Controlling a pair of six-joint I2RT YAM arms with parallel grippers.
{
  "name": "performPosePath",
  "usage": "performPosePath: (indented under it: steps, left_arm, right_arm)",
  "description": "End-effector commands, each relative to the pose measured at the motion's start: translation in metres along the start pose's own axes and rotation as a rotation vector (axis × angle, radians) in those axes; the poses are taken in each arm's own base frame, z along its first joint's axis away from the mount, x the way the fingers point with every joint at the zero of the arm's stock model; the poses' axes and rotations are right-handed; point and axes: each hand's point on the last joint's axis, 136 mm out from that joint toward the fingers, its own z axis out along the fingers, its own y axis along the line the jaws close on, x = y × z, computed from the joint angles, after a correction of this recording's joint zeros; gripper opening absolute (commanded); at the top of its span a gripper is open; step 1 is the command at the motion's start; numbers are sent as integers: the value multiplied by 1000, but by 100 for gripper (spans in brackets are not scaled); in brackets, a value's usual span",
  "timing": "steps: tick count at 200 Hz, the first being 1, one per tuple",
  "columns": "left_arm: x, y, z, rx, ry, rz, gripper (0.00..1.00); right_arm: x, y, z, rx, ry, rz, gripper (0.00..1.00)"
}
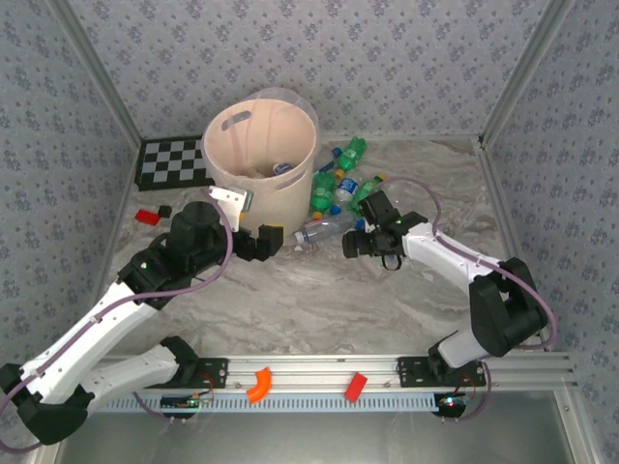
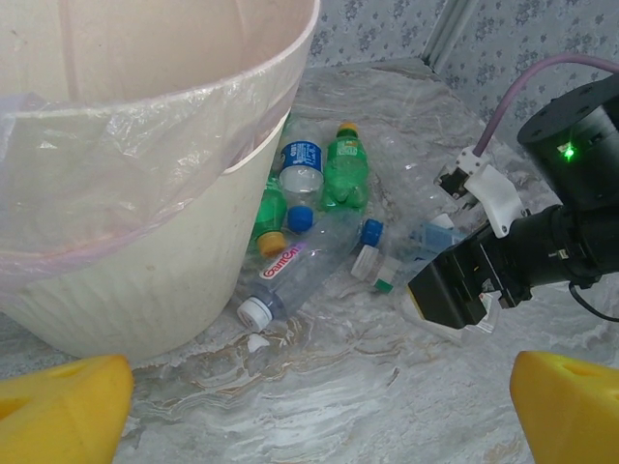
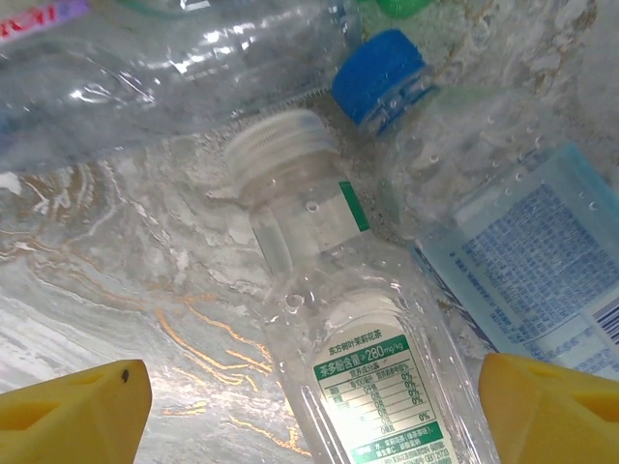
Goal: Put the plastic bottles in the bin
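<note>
A large round pale pink-beige plastic bin (image 1: 261, 159) was seen at the far side of the marbled table (image 1: 319, 300), with small green and clear plastic bottles (image 1: 340, 184) heaped just to its right. The right gripper (image 1: 350, 242) was held low beside a clear lying bottle (image 1: 324, 229), and the left gripper (image 1: 271, 242) was placed near the bin's rim.

One large round bin (image 1: 280, 203) holds one bottle (image 1: 280, 167) that can be seen. Outside it lie about seven more: three green bottles (image 2: 343, 169) and four clear bottles (image 3: 358, 319). There are also two red blocks (image 1: 146, 216) and one orange piece (image 1: 257, 384).
</note>
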Motion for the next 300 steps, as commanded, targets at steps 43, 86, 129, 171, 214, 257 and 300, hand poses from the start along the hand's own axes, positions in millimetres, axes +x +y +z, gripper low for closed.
performPosePath:
  steps: [43, 86, 129, 171, 214, 257, 300]
  left_arm:
    - [-15, -5, -7, 11, -43, 13, 100]
    - [-16, -5, -9, 10, -45, 14, 100]
    - [-14, -2, -12, 0, -46, 14, 100]
    - [-14, 0, -15, -8, -52, 20, 100]
    - [-11, 2, -16, -15, -49, 23, 100]
    - [-12, 4, -20, -23, -56, 26, 100]
    - [-12, 5, -20, -30, -56, 24, 100]
  right_arm:
    - [17, 13, 6, -15, 53, -18, 84]
    - [23, 15, 8, 21, 78, -37, 84]
    - [24, 11, 16, 45, 115, -30, 83]
    - [23, 11, 26, 56, 133, -25, 81]
    - [23, 11, 37, 74, 158, -31, 78]
    - [21, 12, 42, 81, 167, -46, 70]
    - [19, 10, 31, 90, 131, -31, 61]
